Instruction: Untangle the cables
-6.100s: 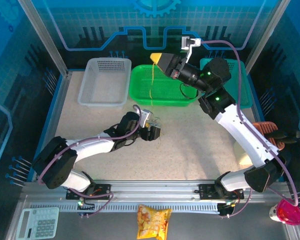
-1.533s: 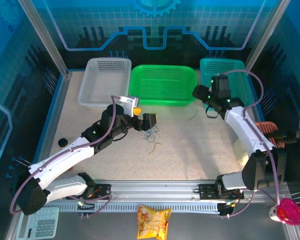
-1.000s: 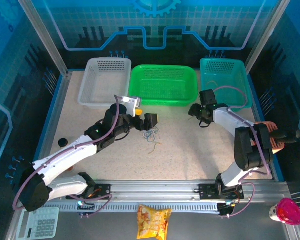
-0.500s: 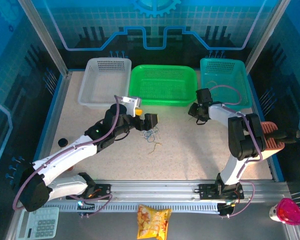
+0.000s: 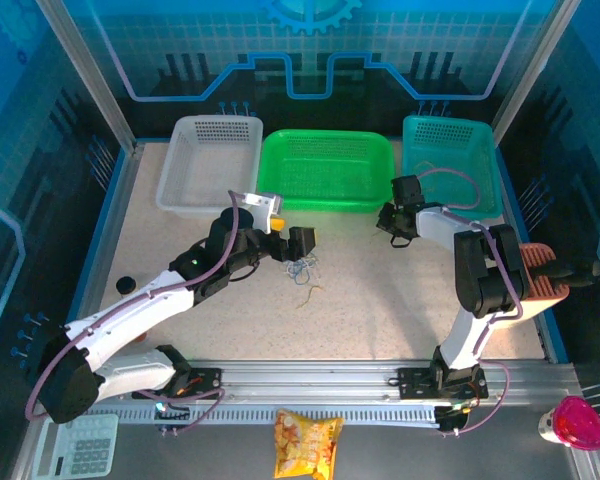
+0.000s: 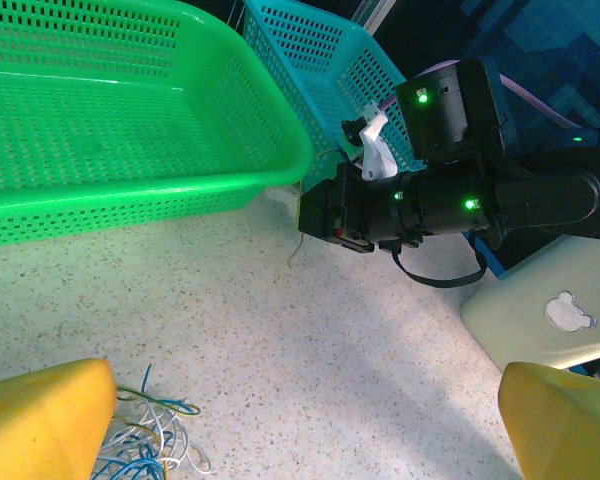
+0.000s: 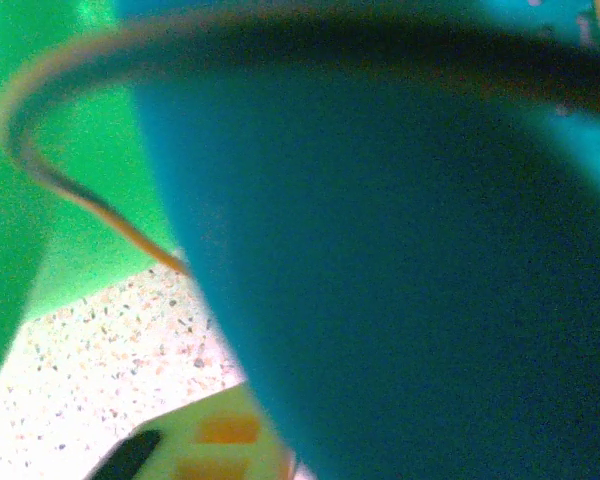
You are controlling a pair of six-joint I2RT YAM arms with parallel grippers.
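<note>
Right now our left claw (image 5: 300, 246) hangs wide open and empty, high above the clump of cables (image 5: 300, 270) on the counter (image 5: 380, 310). Our right claw (image 6: 322, 212) sits at the corner of the green basket (image 6: 180, 190), with a single yellowish strand (image 6: 294, 252) dangling at its tip. Its jaws are nearly closed. To do this step well, we should steady the clump lightly and draw one strand out sideways, slowly. Open counter lies toward the near edge. The green basket and the teal basket (image 6: 320, 60) crowd the far side.
</note>
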